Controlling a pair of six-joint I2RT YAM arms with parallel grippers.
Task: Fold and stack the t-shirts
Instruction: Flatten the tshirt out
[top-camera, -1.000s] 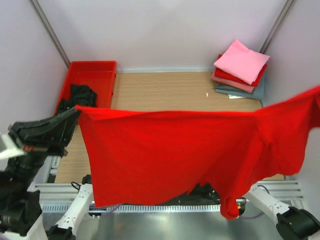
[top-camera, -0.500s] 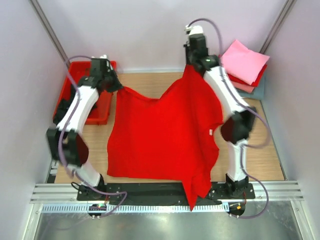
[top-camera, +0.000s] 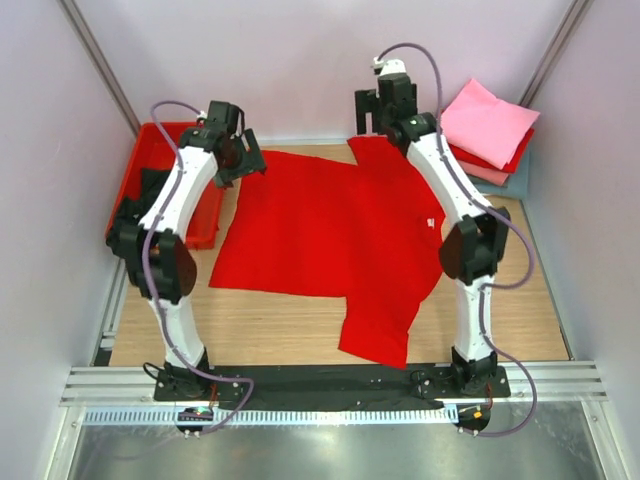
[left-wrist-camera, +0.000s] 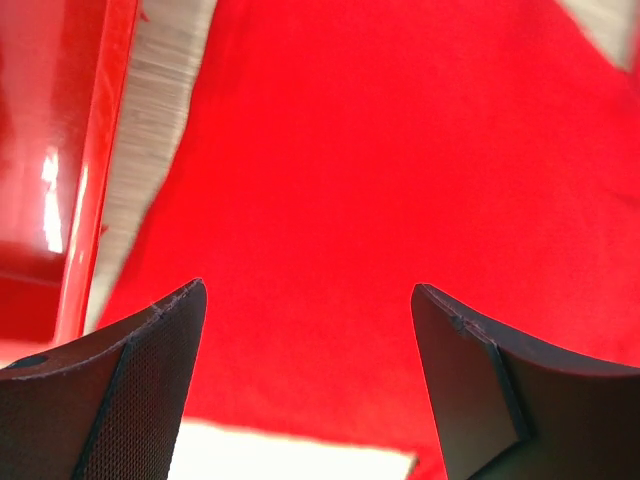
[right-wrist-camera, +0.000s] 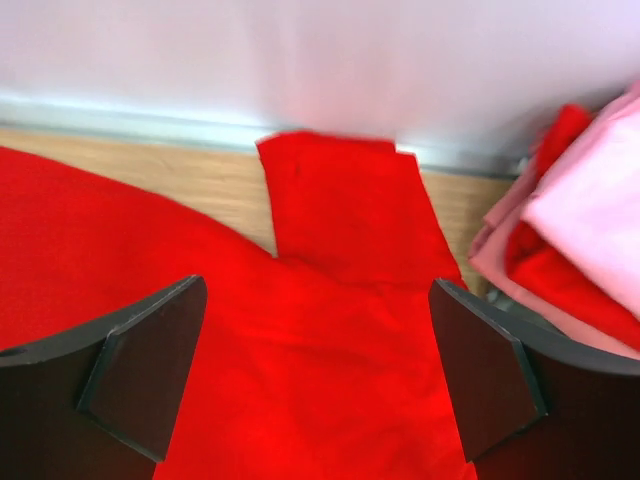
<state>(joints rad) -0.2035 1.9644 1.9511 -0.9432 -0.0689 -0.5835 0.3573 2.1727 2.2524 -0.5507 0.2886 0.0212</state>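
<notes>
A bright red t-shirt (top-camera: 325, 230) lies spread flat on the wooden table, its white neck label (top-camera: 430, 222) near the right side and one sleeve hanging towards the front edge. My left gripper (top-camera: 246, 160) hovers open over the shirt's far left corner; in the left wrist view the left gripper (left-wrist-camera: 308, 290) has red cloth (left-wrist-camera: 380, 180) and the tray's rim below it. My right gripper (top-camera: 385, 128) stands open over the far right sleeve (right-wrist-camera: 345, 200), and the right gripper (right-wrist-camera: 318, 285) has nothing between its fingers. A black t-shirt (top-camera: 146, 186) lies in the tray.
A red plastic tray (top-camera: 160, 135) stands at the back left, its rim (left-wrist-camera: 95, 180) close beside the shirt's edge. Folded pink, red, salmon and grey-blue shirts are stacked (top-camera: 485, 135) in the back right corner, near the right gripper (right-wrist-camera: 585, 215). The back wall is just behind both grippers.
The red shirt hung in the air from both shut grippers, was swung towards the back and laid down. Now it lies flat and both grippers have opened and let go.
</notes>
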